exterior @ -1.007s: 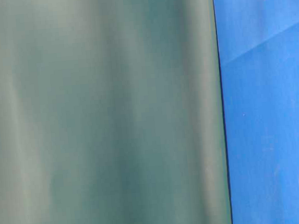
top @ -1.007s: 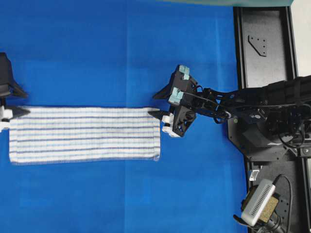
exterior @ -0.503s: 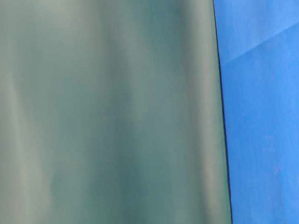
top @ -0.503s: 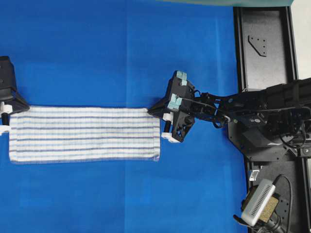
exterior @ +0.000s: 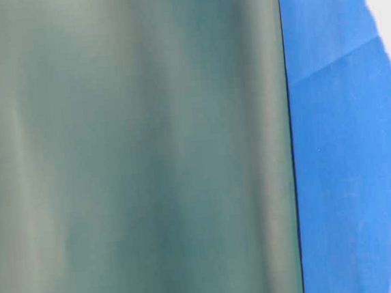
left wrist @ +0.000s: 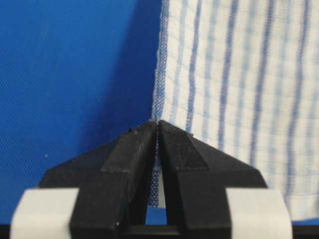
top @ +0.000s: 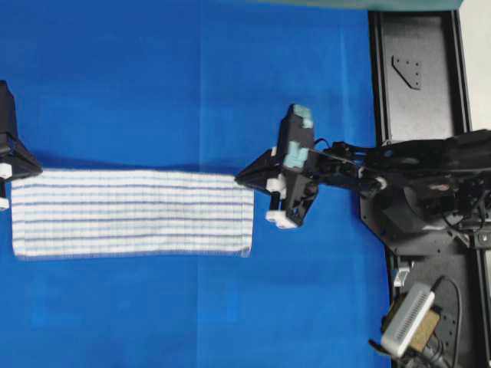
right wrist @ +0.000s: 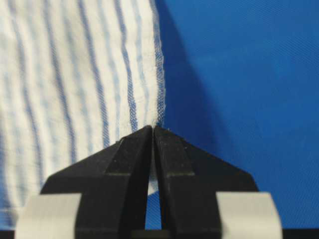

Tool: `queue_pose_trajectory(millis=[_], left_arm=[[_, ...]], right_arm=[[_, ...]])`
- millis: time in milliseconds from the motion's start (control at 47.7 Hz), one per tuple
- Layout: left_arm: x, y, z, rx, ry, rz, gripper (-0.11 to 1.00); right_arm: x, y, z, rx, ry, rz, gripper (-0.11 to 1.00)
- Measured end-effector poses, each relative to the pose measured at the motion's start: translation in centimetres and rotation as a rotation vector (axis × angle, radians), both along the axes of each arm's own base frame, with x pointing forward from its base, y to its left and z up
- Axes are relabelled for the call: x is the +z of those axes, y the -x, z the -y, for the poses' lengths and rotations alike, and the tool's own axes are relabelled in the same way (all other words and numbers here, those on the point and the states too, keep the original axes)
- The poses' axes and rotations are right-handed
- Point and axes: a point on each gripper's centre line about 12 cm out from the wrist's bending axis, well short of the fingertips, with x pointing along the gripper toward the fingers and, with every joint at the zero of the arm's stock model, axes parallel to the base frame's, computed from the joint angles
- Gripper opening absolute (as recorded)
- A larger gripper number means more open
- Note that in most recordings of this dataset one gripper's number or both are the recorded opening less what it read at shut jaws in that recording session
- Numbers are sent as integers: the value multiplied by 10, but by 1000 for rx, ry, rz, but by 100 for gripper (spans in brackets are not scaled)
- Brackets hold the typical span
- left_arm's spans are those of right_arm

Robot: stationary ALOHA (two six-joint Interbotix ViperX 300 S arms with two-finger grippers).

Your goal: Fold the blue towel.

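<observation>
While blue towel (top: 132,212) lies flat, left jaws pinch its top-left corner, right jaws top-right corner.

A blurred grey-green surface (exterior: 134,152) fills the left and middle; to its right lies a bright blue cloth (exterior: 342,175) with one slanting crease; white beyond.
</observation>
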Motion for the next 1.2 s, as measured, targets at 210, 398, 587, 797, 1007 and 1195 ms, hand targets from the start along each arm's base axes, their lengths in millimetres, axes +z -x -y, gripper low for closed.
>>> queue_pose_trajectory(millis=[210,398,587,797,1007,1195], left_arm=[[38,-3,11,-38,4,71,3],[65,2,20,-57,22,138,3],[71,5,23,-32,61,159,3],[73,2,34,-14,135,189,3],[78,-7,56,-52,196,286,3],[75,-26,64,-58,218,321,3]], right_arm=[[31,5,-1,18,-25,72,14],[46,7,-5,44,-45,90,14],[50,3,-4,46,-45,90,14],[55,-10,25,-32,-2,85,14],[63,-28,68,-97,101,74,14],[63,-47,108,-142,167,29,14]])
